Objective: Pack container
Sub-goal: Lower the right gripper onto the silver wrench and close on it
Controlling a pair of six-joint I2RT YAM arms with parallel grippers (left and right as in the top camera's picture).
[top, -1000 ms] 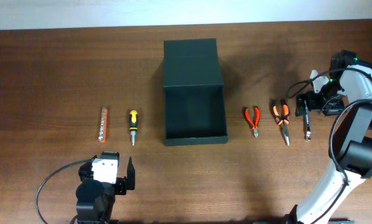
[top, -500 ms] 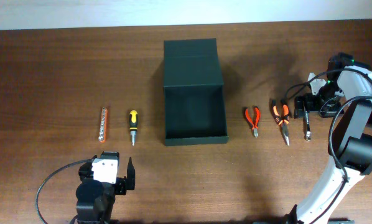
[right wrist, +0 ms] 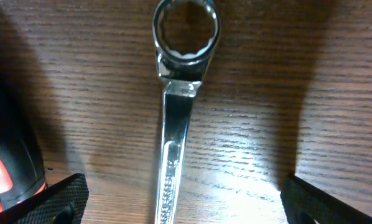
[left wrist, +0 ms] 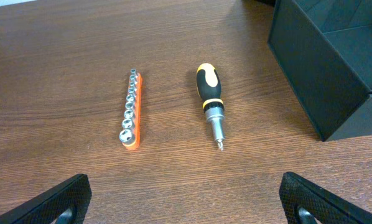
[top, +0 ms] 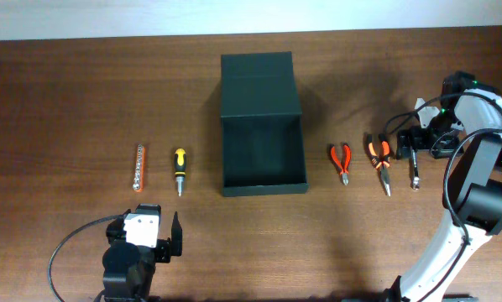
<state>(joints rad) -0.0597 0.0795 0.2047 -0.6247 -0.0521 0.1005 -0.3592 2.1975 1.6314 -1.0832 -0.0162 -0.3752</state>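
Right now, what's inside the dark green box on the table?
Nothing shows inside the container: just its bare dark floor, with the flap lid folded back behind it. The shadowed inner corners are too dark to read fully from overhead.

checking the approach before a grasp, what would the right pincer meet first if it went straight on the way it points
Most likely the wrench, lying centred between the tips of the open right pincer, with the table under it. The remaining depth is unclear.
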